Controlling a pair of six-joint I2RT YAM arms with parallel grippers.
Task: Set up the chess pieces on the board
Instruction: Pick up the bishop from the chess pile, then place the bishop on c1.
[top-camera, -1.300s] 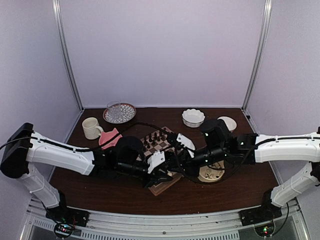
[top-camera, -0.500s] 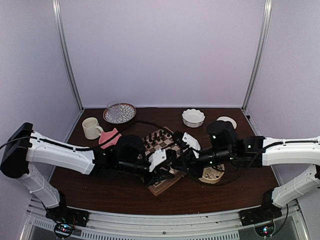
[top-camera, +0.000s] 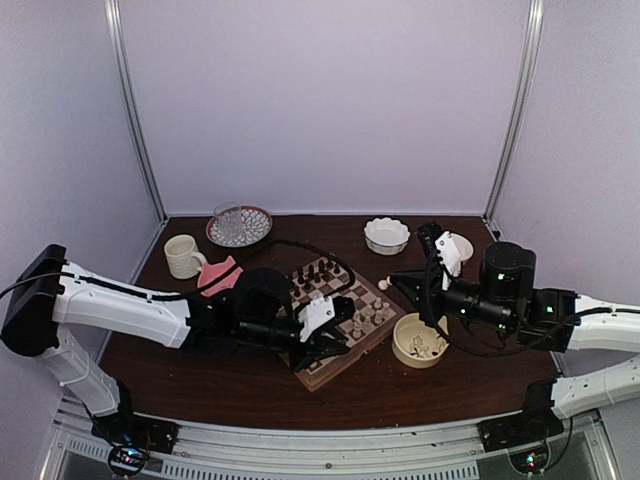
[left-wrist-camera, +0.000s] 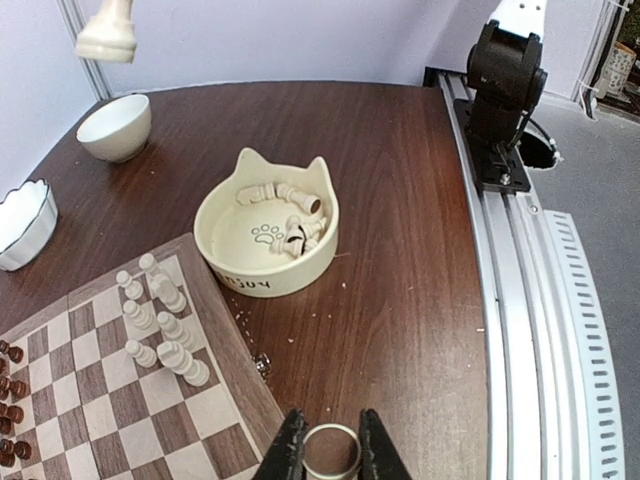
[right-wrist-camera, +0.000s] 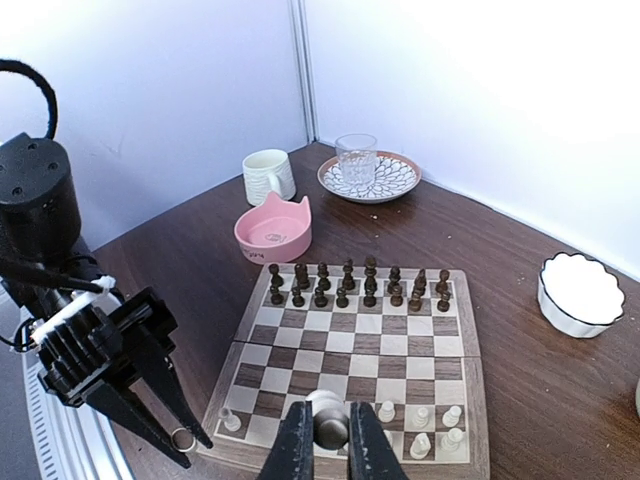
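1. We see the left arm (top-camera: 120, 305) stretched low across the worktop (top-camera: 450, 390), its wrist at the near corner of the board (right-wrist-camera: 350, 345).
2. The left pincer (left-wrist-camera: 331, 435) is closed on a small round-based piece (left-wrist-camera: 331, 452), seen end-on, just beside that corner.
3. The right arm (top-camera: 600, 325) is folded toward the right side, with its wrist raised.
4. The right pincer (right-wrist-camera: 326, 415) grips a cream piece (right-wrist-camera: 322, 402) by its round head, held clear of the board near its right edge.
5. A few cream chess pieces (right-wrist-camera: 420, 425) stand on the squares nearest the right pincer, and the dark pieces (right-wrist-camera: 355, 283) line the opposite edge.
6. We see more cream ones lying in the cat-shaped bowl (left-wrist-camera: 268, 225) beside the board.
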